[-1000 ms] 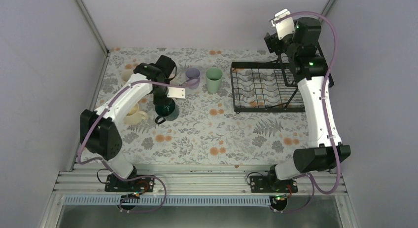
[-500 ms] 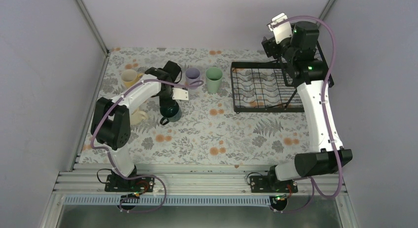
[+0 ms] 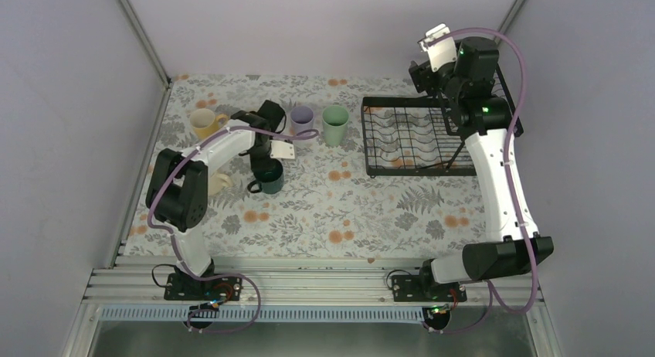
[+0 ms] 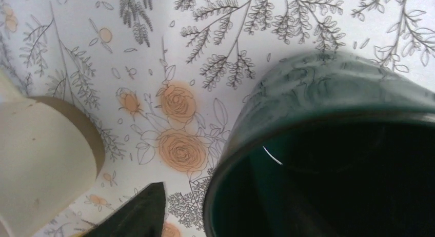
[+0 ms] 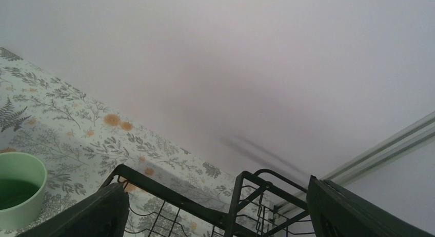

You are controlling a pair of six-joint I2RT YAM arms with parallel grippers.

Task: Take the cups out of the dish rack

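The dark green mug (image 3: 269,179) stands upright on the flowered cloth, its handle toward the near left. My left gripper (image 3: 268,162) hangs right over it, jaws parted. One fingertip (image 4: 141,211) sits outside the rim (image 4: 225,160) with cloth showing between; the other is lost in the dark inside. A yellow mug (image 3: 203,123), a cream mug (image 3: 217,182), a lavender tumbler (image 3: 302,119) and a mint tumbler (image 3: 335,124) stand nearby. The black dish rack (image 3: 417,138) at the right shows only bare wire. High above its far edge, my right gripper (image 5: 220,206) is open on nothing.
The cream mug (image 4: 41,160) is close to the left of the green mug. The left arm's forearm passes over the cream mug in the top view. Booth walls and metal posts close in the cloth at the back and sides.
The left gripper brought the dark green mug slightly to the right and down onto the cloth, and its jaws have parted from the mug wall. The right arm has hardly moved.
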